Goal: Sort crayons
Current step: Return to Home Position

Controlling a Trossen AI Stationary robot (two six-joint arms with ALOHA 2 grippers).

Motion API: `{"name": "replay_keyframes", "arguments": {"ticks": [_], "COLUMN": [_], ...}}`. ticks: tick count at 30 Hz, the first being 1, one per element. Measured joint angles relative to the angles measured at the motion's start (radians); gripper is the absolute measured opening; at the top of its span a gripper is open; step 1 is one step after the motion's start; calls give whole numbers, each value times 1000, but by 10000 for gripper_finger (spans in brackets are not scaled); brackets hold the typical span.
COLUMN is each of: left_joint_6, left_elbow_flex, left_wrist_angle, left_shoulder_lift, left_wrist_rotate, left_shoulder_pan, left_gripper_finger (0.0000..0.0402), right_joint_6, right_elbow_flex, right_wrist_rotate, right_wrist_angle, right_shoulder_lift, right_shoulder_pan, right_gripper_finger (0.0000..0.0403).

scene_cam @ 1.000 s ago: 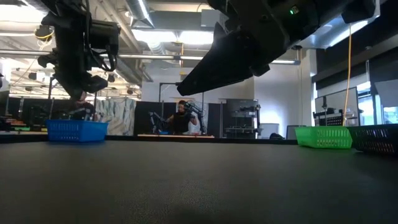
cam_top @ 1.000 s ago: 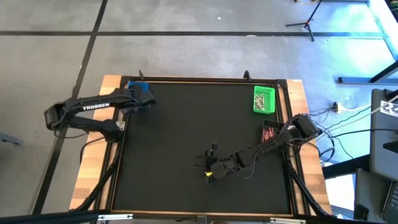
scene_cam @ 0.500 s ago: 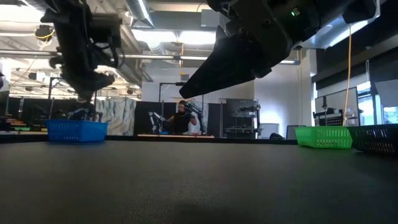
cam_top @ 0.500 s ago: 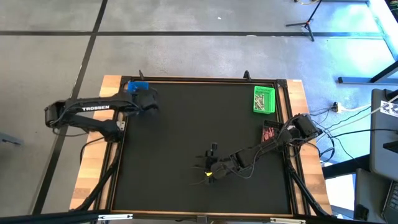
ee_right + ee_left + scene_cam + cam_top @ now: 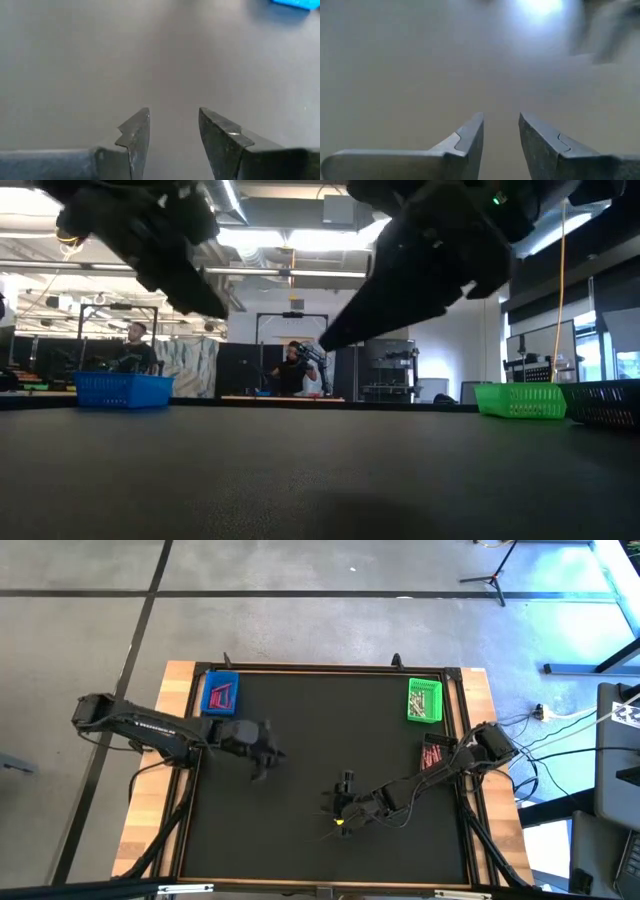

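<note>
Pink-red crayons [image 5: 222, 696] lie in the blue tray [image 5: 208, 693] at the table's far left. More crayons [image 5: 427, 700] lie in the green tray [image 5: 413, 700] at the far right, and red ones [image 5: 434, 754] in a dark tray [image 5: 441, 746] at the right edge. My left gripper [image 5: 268, 760] hangs over the bare mat left of the middle, open and empty [image 5: 501, 120]. My right gripper [image 5: 335, 790] hangs over the mat near the middle, open and empty [image 5: 174, 116].
The black mat [image 5: 300, 720] has a raised wooden frame [image 5: 320, 667] around it. In the low view the blue tray [image 5: 123, 390] stands at the left, and the green tray [image 5: 520, 400] and the dark tray [image 5: 605, 402] at the right. People show in the room beyond the table.
My left gripper has left the place over the blue tray and swung toward the table's near edge and its middle, rising higher over the mat. The crayons in the blue tray, covered before, now show. My right gripper has shifted only a little.
</note>
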Motion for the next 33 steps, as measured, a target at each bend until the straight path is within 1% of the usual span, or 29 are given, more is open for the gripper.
{"name": "replay_keyframes", "arguments": {"ticks": [2, 4, 6, 8, 10, 13, 17, 19, 21, 24, 27, 29, 33], "left_joint_6": [20, 37, 59, 66, 65, 65, 87, 88, 94, 120, 134, 134, 148], "left_elbow_flex": [-56, -103, -150, -205, -268, -346, -425, -451, -478, -520, -560, -566, -566], "left_wrist_angle": [159, 286, 353, 394, 435, 503, 520, 521, 515, 513, 509, 477, 475], "left_shoulder_lift": [0, -2, -23, -52, -91, -176, -307, -363, -411, -472, -539, -580, -637], "left_wrist_rotate": [100, 174, 195, 177, 147, 93, 36, 13, 7, -6, -51, -70, -70], "left_shoulder_pan": [-28, -45, -58, -69, -80, -94, -113, -115, -115, -116, -115, -115, -115], "left_gripper_finger": [116, 113, 107, 99, 90, 75, 54, 46, 40, 31, 23, 19, 13], "right_joint_6": [15, 32, 34, 34, 34, 30, 28, 29, 32, 27, 26, 26, 26], "right_elbow_flex": [0, 0, 0, 0, 0, 0, -33, -76, -129, -234, -355, -441, -609], "right_wrist_rotate": [0, 0, 5, 10, 11, 5, -6, -16, -28, -55, -83, -92, -95], "right_wrist_angle": [-31, -63, -83, -85, -94, -103, -97, -64, -13, 103, 236, 325, 476], "right_shoulder_lift": [0, 0, 0, 0, 0, 0, -27, -64, -106, -182, -268, -327, -473], "right_shoulder_pan": [0, -1, -1, -1, -1, -9, -29, -46, -60, -84, -107, -117, -122], "right_gripper_finger": [169, 169, 169, 160, 143, 103, 47, 20, 6, 12, 19, 20, 20]}}
